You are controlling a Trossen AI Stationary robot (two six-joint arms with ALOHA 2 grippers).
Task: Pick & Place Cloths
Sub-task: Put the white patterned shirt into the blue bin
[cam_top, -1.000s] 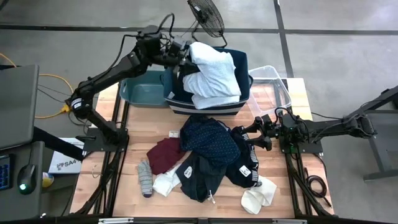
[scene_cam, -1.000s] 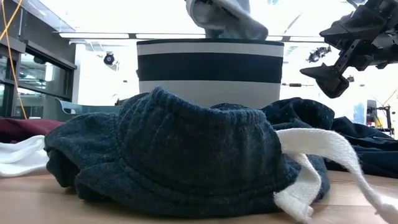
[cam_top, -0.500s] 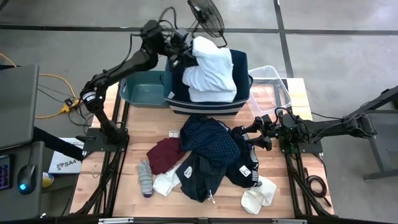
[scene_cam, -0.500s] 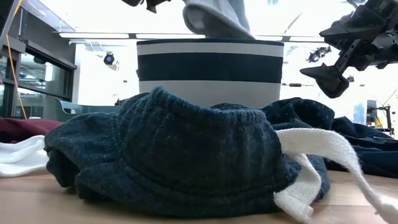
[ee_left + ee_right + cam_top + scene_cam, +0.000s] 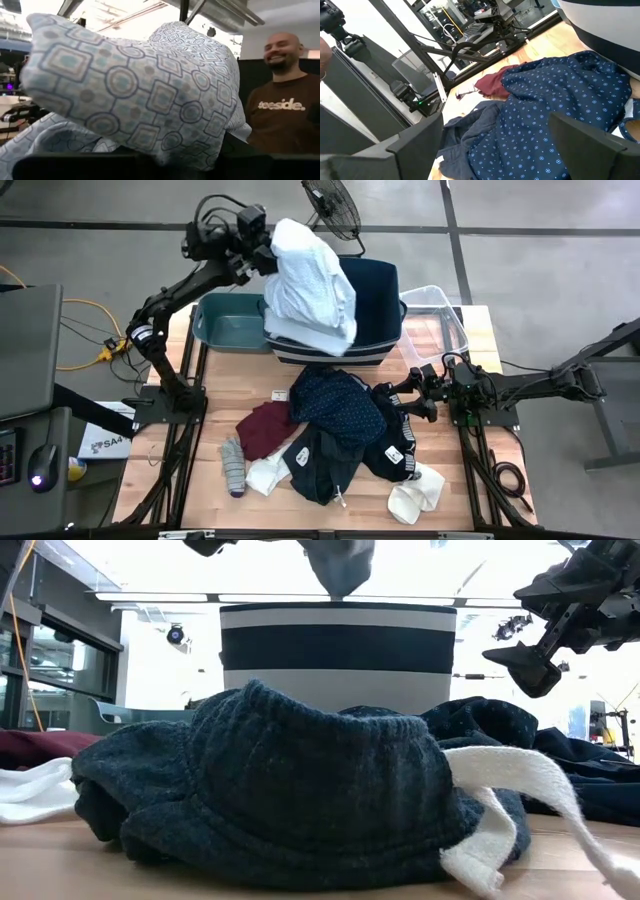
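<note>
At twelve o'clock on the counter (image 5: pixel 210 435), your left hand (image 5: pixel 262 255) is clamped on the pale cloth (image 5: pixel 310 280), which hangs from it, above the near rim of the navy bin (image 5: pixel 385 305). This reads as the placing step: the cloth is up but not yet inside, so next you would carry it farther over the bin's middle, then let go so the tail drops in rather than spilling down the striped wall.

Your right hand (image 5: pixel 397 402) waits at three o'clock with fingers spread and nothing in them, just above the dotted cloth (image 5: pixel 335 405). Still out at the centre are the maroon cloth (image 5: pixel 265 427), the black cloth (image 5: pixel 395 450), white socks (image 5: pixel 418 495) and a grey sock (image 5: pixel 232 465).

A teal bin (image 5: pixel 225 330) sits at eleven o'clock, a clear bin (image 5: pixel 440 305) at one. A fan (image 5: pixel 330 210) stands close behind your left hand, and a person (image 5: pixel 280 107) beyond.
</note>
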